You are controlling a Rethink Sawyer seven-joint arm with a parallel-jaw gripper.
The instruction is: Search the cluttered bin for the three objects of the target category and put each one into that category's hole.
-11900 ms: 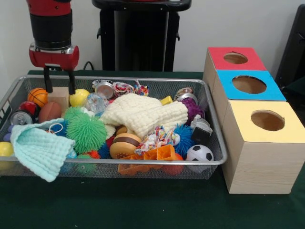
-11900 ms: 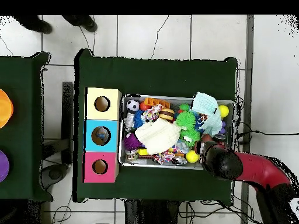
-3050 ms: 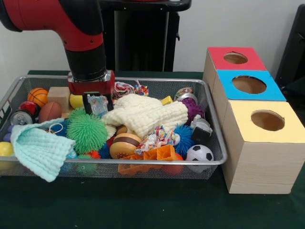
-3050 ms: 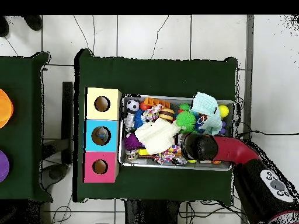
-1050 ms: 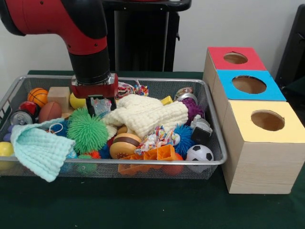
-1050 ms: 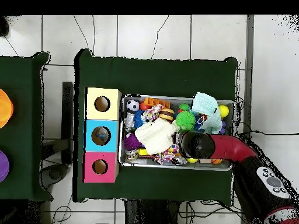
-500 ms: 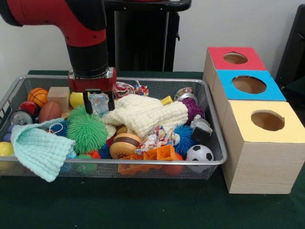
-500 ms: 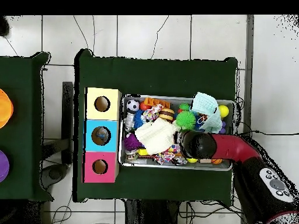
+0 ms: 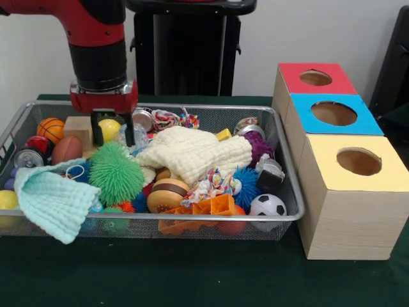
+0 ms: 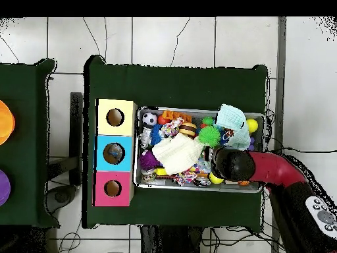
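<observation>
The pincer (image 9: 112,132) hangs over the wire bin's (image 9: 211,219) far-left corner, fingers spread either side of a yellow ball (image 9: 109,130) without visibly pinching it; it looks released and empty. Judging by this, balls may be the target, though which hole (image 9: 358,161) suits them is unclear.

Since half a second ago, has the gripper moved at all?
Yes. In the front view the gripper has shifted left, away from the cream knitted cloth and toward the wooden block, and now straddles the yellow ball.
</observation>
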